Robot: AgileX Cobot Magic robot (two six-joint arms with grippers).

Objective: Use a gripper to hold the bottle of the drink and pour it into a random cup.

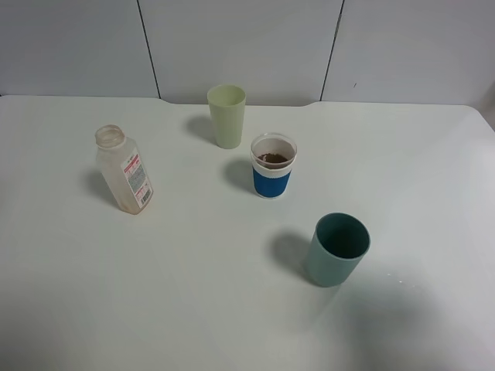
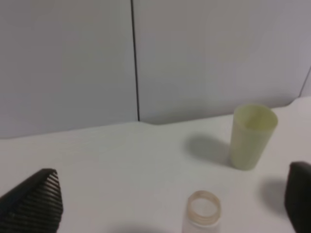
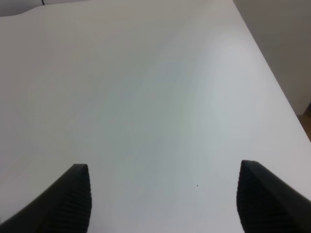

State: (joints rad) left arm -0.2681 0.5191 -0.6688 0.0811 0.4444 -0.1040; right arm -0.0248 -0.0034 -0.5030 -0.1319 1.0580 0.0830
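Observation:
The bottle of the drink [image 1: 125, 170] stands upright at the left of the white table, clear and looking empty, its white and red label facing front. The cup [image 1: 272, 182], clear with a blue band, sits near the middle and holds the dark brown drink [image 1: 273, 158]. Neither gripper appears in the exterior high view. In the left wrist view my left gripper [image 2: 171, 168] is open, its black fingers [image 2: 39, 199] far apart, with the bottle's mouth [image 2: 203, 213] low between them and untouched. My right gripper [image 3: 164, 165] is open over bare table, holding nothing.
A tall pale green cup [image 1: 227, 116] stands behind the blue-banded cup, also in the left wrist view as the green cup [image 2: 252, 138]. A dark teal cup [image 1: 337, 251] stands front right. A grey panelled wall [image 1: 247, 46] backs the table; the table's side edge [image 3: 272, 82] shows in the right wrist view.

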